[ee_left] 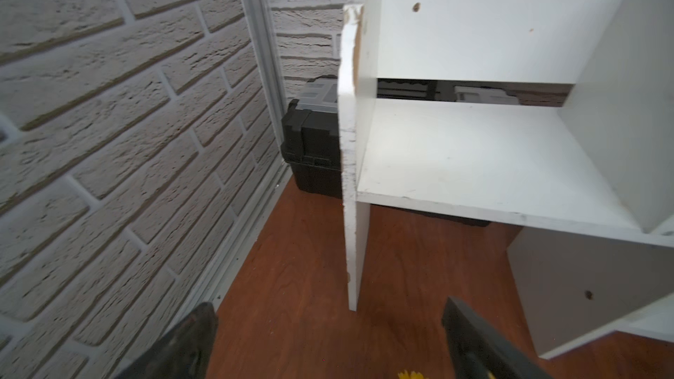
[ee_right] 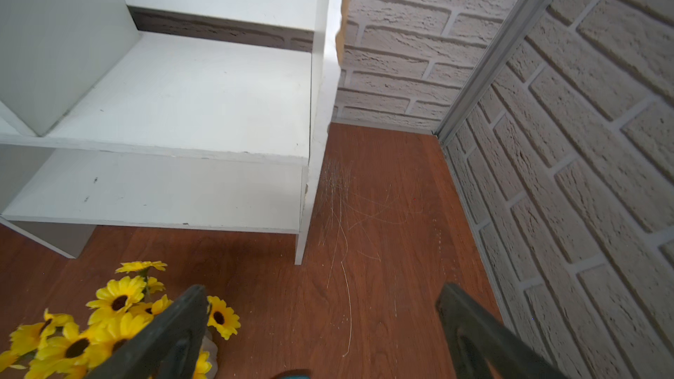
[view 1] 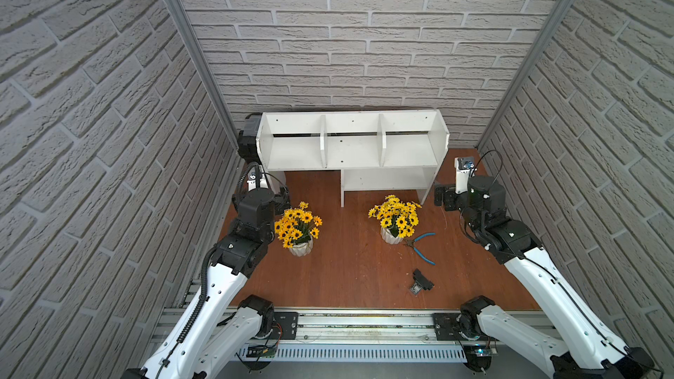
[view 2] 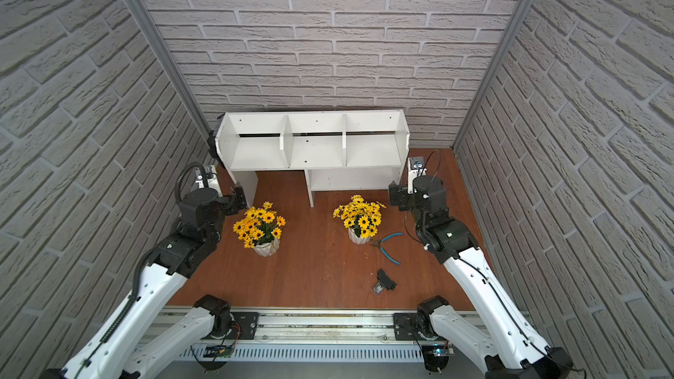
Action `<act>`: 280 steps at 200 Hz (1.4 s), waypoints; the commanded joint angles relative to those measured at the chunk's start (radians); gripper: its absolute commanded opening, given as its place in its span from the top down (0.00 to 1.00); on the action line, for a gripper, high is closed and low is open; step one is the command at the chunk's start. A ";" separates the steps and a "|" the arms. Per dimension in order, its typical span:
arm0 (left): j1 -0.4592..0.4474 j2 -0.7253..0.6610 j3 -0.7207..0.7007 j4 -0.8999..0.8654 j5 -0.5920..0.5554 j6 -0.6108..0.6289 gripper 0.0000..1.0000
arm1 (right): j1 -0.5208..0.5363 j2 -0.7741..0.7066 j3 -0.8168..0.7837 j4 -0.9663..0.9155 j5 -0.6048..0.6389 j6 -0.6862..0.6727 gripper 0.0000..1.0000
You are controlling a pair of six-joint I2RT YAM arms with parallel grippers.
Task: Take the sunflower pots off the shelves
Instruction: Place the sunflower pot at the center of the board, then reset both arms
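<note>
Left pincer point(ee_left: 328, 308) is spread wide open. There's nothing between the jaws but bare counter point(view 1: 346, 286), and it isn't touching anything. It hangs just beside the left leg panel of the shelves point(view 1: 352, 147), and there's a black box point(view 1: 250, 136) tucked in the corner behind that end.

Right pincer point(ee_right: 322, 289) is the same deal: jaws wide apart, holding nothing, hovering off the right end of the shelves. In the right wrist view one of its fingers point(ee_right: 175, 333) overlaps the yellow blooms. In both top views, though, the pincer sits near the flowers, not on them.

Both pots are off the shelves, upright on the counter out front. Each is white and ribbed, stuffed with yellow dark-centred sunflowers. The sunflower pot by the left arm point(view 1: 301, 247) stands in front of the left leg panel. The sunflower pot by the right arm point(view 1: 391, 236) stands in front of the lower shelf. Blue-handled pliers point(view 1: 425, 256) lie right beside that one, and I can't tell if they're touching. A small black clip-like thing point(view 1: 421, 280) lies closer to the arms' bases.
</note>
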 commanded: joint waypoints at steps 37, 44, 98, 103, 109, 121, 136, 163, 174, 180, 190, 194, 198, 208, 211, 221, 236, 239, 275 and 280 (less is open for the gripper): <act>0.006 -0.012 -0.238 0.372 -0.178 0.089 0.02 | -0.081 0.006 -0.101 0.160 -0.035 0.052 0.01; 0.014 -0.013 -0.268 0.418 -0.157 0.113 0.02 | -0.093 0.012 -0.115 0.175 -0.045 0.051 0.01; 0.148 0.057 -0.423 0.690 0.098 0.202 0.02 | -0.204 0.039 -0.281 0.407 -0.203 -0.003 0.01; 0.149 0.068 -0.435 0.722 0.100 0.221 0.02 | -0.208 0.038 -0.303 0.444 -0.209 -0.016 0.01; 0.152 0.077 -0.451 0.760 0.101 0.238 0.02 | -0.210 0.033 -0.333 0.492 -0.215 -0.032 0.01; 0.168 0.085 -0.473 0.806 0.106 0.250 0.02 | -0.212 0.029 -0.380 0.580 -0.232 -0.066 0.01; 0.201 0.078 -0.499 0.839 0.142 0.248 0.02 | -0.221 0.056 -0.402 0.641 -0.236 -0.087 0.01; 0.263 0.066 -0.521 0.861 0.148 0.206 0.02 | -0.243 0.127 -0.397 0.667 -0.247 -0.073 0.01; 0.279 0.068 -0.533 0.881 0.163 0.208 0.02 | -0.245 0.141 -0.411 0.697 -0.249 -0.069 0.01; 0.287 0.076 -0.539 0.904 0.164 0.212 0.02 | -0.245 0.148 -0.418 0.714 -0.250 -0.066 0.01; 0.308 0.102 -0.542 0.930 0.199 0.215 0.02 | -0.248 0.163 -0.422 0.728 -0.249 -0.063 0.01; 0.320 0.114 -0.537 0.929 0.229 0.215 0.02 | -0.250 0.171 -0.423 0.729 -0.247 -0.061 0.01; 0.332 0.128 -0.529 0.926 0.260 0.210 0.02 | -0.251 0.176 -0.422 0.731 -0.247 -0.056 0.01; 0.359 0.168 -0.504 0.912 0.346 0.198 0.02 | -0.253 0.188 -0.426 0.743 -0.249 -0.048 0.01; 0.365 0.181 -0.495 0.906 0.369 0.197 0.02 | -0.253 0.190 -0.428 0.749 -0.252 -0.045 0.01; 0.381 0.215 -0.464 0.882 0.452 0.204 0.02 | -0.254 0.191 -0.436 0.766 -0.254 -0.037 0.01; 0.392 0.255 -0.424 0.846 0.525 0.228 0.02 | -0.255 0.191 -0.441 0.770 -0.250 -0.037 0.01; 0.394 0.261 -0.420 0.845 0.529 0.229 0.02 | -0.257 0.191 -0.441 0.770 -0.247 -0.037 0.01; 0.425 0.359 -0.441 0.936 0.591 0.224 0.02 | -0.263 0.205 -0.462 0.812 -0.230 -0.035 0.01; 0.425 0.378 -0.440 0.947 0.598 0.228 0.02 | -0.264 0.216 -0.460 0.815 -0.232 -0.035 0.01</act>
